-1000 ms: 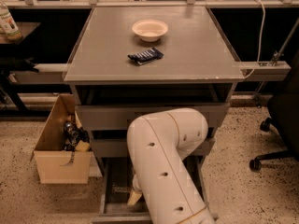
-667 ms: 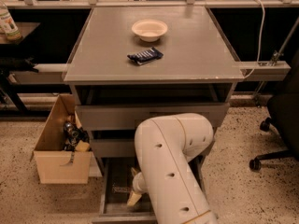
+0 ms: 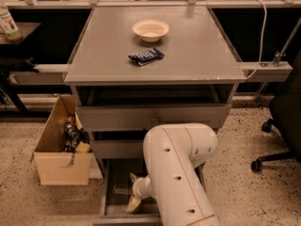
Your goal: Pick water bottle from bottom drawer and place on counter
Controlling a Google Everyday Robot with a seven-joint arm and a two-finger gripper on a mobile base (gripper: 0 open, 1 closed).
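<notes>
My white arm [image 3: 176, 173] reaches down into the open bottom drawer [image 3: 110, 206] of the grey cabinet. The gripper [image 3: 128, 191] is low inside the drawer, pointing left, with its tan fingers [image 3: 133, 204] spread apart. A small pale, clear thing [image 3: 121, 190] lies on the drawer floor between them. It may be the water bottle, but it is mostly hidden and I cannot tell whether it is touched. The counter [image 3: 197, 46] above holds a cream bowl [image 3: 150, 30] and a dark snack packet [image 3: 146, 56].
Two shallower drawers [image 3: 117, 117] sit above the open one. A cardboard box [image 3: 59, 164] with clutter stands on the floor to the left. A green-and-white labelled bottle [image 3: 8, 23] stands on the dark side table. An office chair [image 3: 284, 121] is at the right.
The arm's elbow has shifted a little to the right and the gripper has settled slightly lower in the drawer. Nothing on the counter has moved.
</notes>
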